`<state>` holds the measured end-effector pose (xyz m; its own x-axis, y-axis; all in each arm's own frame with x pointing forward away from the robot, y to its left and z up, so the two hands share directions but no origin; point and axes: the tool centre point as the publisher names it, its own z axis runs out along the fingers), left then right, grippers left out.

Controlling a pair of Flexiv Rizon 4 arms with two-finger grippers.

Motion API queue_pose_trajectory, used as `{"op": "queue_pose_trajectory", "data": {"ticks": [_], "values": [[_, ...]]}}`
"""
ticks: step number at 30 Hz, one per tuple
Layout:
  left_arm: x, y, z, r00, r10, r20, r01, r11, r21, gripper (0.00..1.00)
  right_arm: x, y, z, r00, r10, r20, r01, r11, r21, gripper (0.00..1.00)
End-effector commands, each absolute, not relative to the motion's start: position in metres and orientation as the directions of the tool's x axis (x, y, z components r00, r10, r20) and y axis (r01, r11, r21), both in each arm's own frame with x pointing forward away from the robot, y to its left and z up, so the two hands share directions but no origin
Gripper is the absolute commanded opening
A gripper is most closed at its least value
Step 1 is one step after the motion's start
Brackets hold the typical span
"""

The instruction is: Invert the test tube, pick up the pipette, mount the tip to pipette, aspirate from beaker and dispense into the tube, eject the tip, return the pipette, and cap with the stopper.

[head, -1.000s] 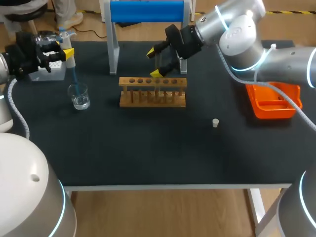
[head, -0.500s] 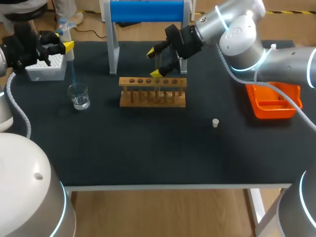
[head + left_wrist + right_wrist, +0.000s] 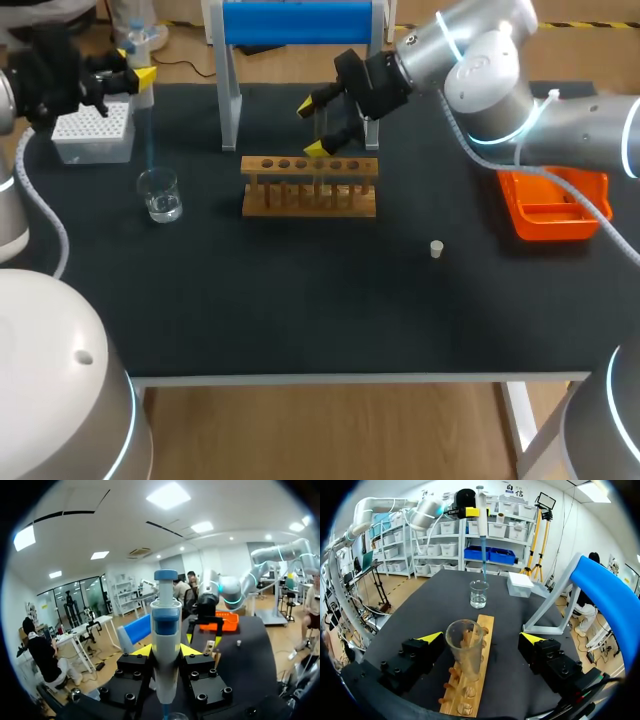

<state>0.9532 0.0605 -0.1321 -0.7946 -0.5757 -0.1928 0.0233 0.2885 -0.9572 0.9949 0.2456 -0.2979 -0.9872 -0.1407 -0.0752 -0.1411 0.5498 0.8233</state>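
At upper left the left gripper [image 3: 135, 68] holds the pipette [image 3: 148, 120], its tip seemingly just above the beaker [image 3: 160, 194] on the tabletop [image 3: 300, 290].

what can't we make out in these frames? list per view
- Liquid in the blue tip: too thin to judge in the head view. In the left wrist view it is cut off by the edge just below the pipette.
- Tip end in or above the water in the beaker: too small in the head and right wrist views.
- Bottom of the test tube: hidden inside the rack in both of those views.
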Motion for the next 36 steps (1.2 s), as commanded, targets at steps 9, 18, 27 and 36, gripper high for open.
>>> {"op": "queue_pose_trajectory", "data": {"ticks": [9, 18, 27, 36], "values": [[0.960, 0.027, -0.081, -0.817, -0.545, -0.186, 0.006, 0.316, -0.949, 0.00, 0.995, 0.245, -0.297, -0.987, -0.141, -0.075, -0.141, 0.551, 0.822, 1.00], [0.966, -0.014, -0.036, -0.855, -0.497, -0.147, 0.000, 0.284, -0.959, 0.00, 0.995, 0.245, -0.297, -0.987, -0.141, -0.075, -0.141, 0.551, 0.822, 1.00], [0.971, -0.061, -0.005, -0.889, -0.443, -0.114, -0.008, 0.265, -0.964, 0.00, 0.995, 0.245, -0.297, -0.987, -0.141, -0.075, -0.141, 0.551, 0.822, 1.00], [0.984, -0.105, 0.014, -0.921, -0.383, -0.071, -0.019, 0.228, -0.974, 0.00, 0.995, 0.245, -0.297, -0.987, -0.141, -0.075, -0.141, 0.551, 0.822, 1.00]]}}
